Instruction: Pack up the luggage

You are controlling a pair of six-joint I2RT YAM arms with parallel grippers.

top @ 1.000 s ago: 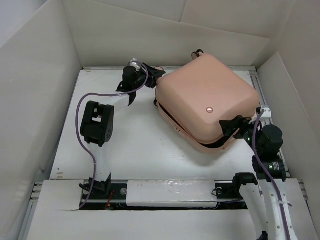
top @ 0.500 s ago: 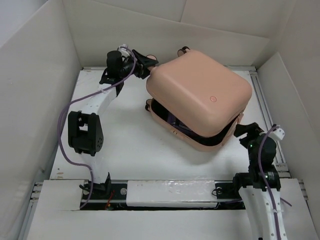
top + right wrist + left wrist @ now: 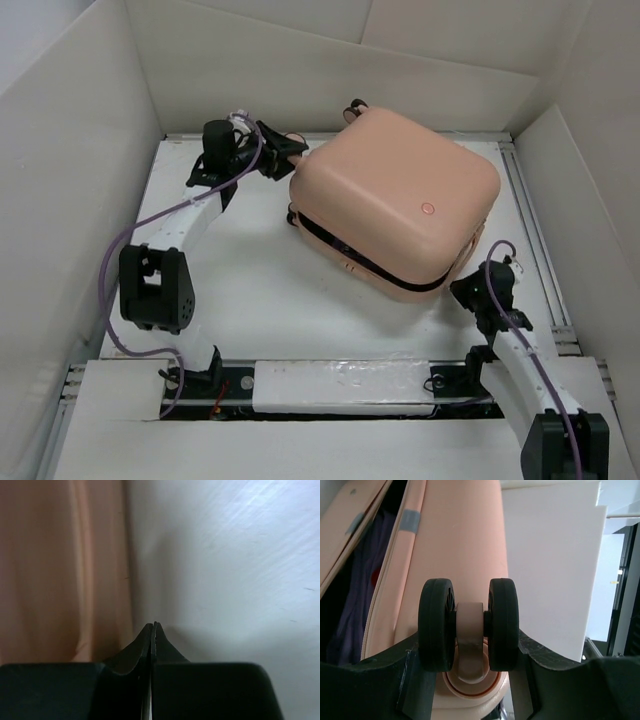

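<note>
The luggage (image 3: pixel 400 200), a peach-pink hard-shell suitcase, lies at the back right of the table with its lid nearly down; a thin dark gap runs along its front seam. My left gripper (image 3: pixel 288 150) is at its back-left corner, shut on a black-and-pink caster wheel (image 3: pixel 468 625), one finger on each side of the twin wheels. In the left wrist view the shell (image 3: pixel 460 540) stands ajar, with purple fabric (image 3: pixel 350 605) inside. My right gripper (image 3: pixel 468 290) sits just off the suitcase's front-right side, shut and holding nothing (image 3: pixel 153 626), beside the pink shell (image 3: pixel 60 570).
White walls (image 3: pixel 80 150) enclose the table on the left, back and right. A metal rail (image 3: pixel 340 385) with the arm bases runs along the near edge. The left arm's elbow (image 3: pixel 150 290) hangs over the left front of the table.
The suitcase has slid left with my left gripper on its wheel, and the lid has dropped lower. My right gripper moved down from the shell's edge to near the table top and shut.
</note>
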